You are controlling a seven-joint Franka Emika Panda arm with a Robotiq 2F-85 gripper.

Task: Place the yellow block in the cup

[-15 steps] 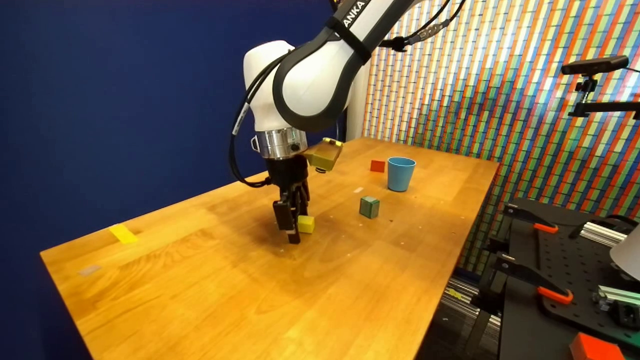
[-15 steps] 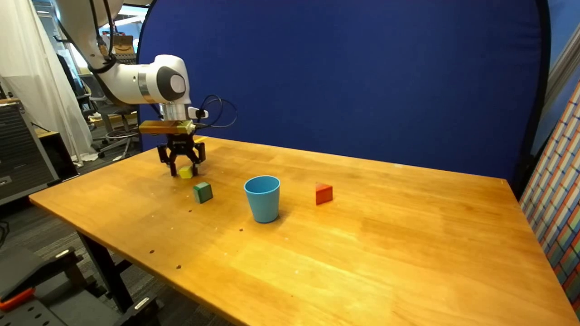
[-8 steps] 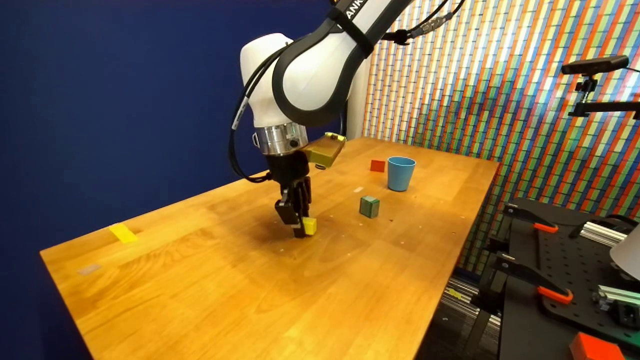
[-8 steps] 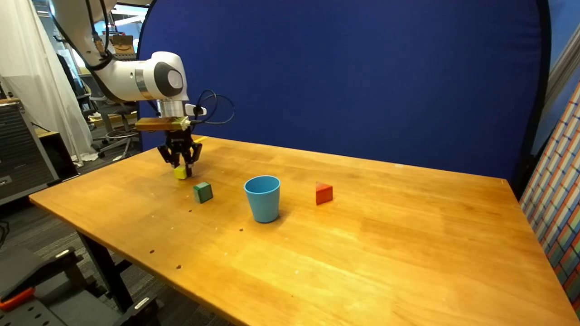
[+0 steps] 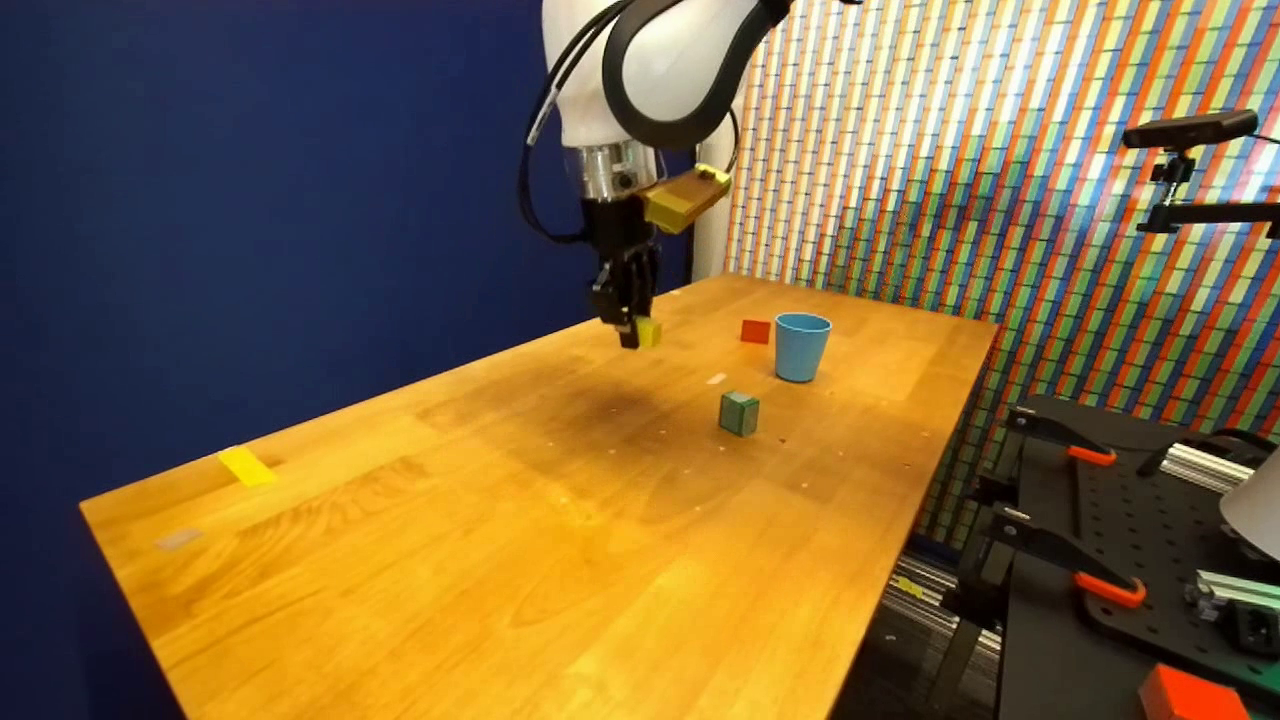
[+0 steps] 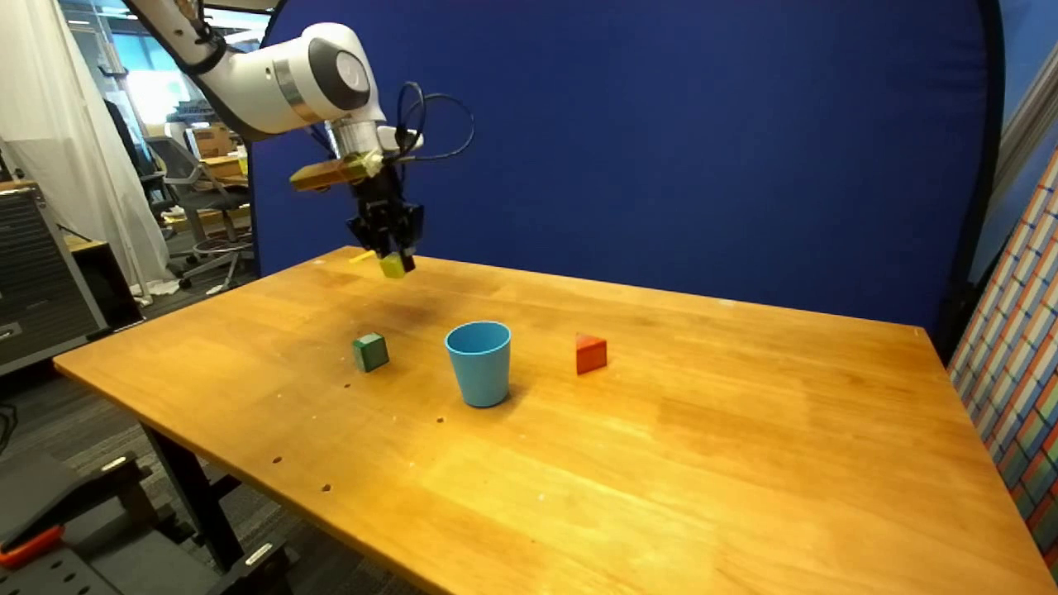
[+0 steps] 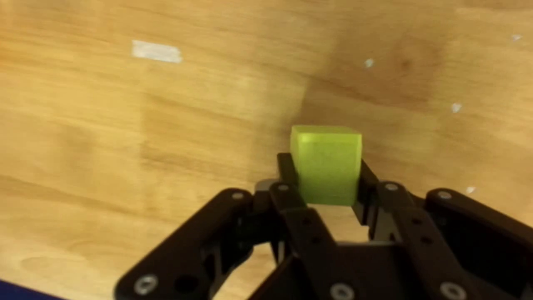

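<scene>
Well apart from the cup [image 6: 482,376], above the counter [image 6: 702,463], the yellow block [image 7: 327,166] hangs in the hand [image 7: 327,175], which is clenched on two opposite faces of it. Height is, in my judgement, the likeliest source of trouble: the exterior views do not settle whether the block's underside clears the cup's rim, and a low approach could tip the cup or shove it along. Letting go too early or off centre is the next worry; the block would then strike the rim and might bounce outside. The green block [image 6: 370,352], near the cup on the same side as the hand, could be clipped if the path dips, while the red block [image 6: 591,354], on the cup's other side in an exterior view, seems less exposed. Part of the yellow block juts beyond where the hand bears on it, so a knock against the cup might twist it askew in the grip. As for looks, it is a small, plain cube with crisp edges and flat faces, bright yellow, leaning to lime in the wrist view.
</scene>
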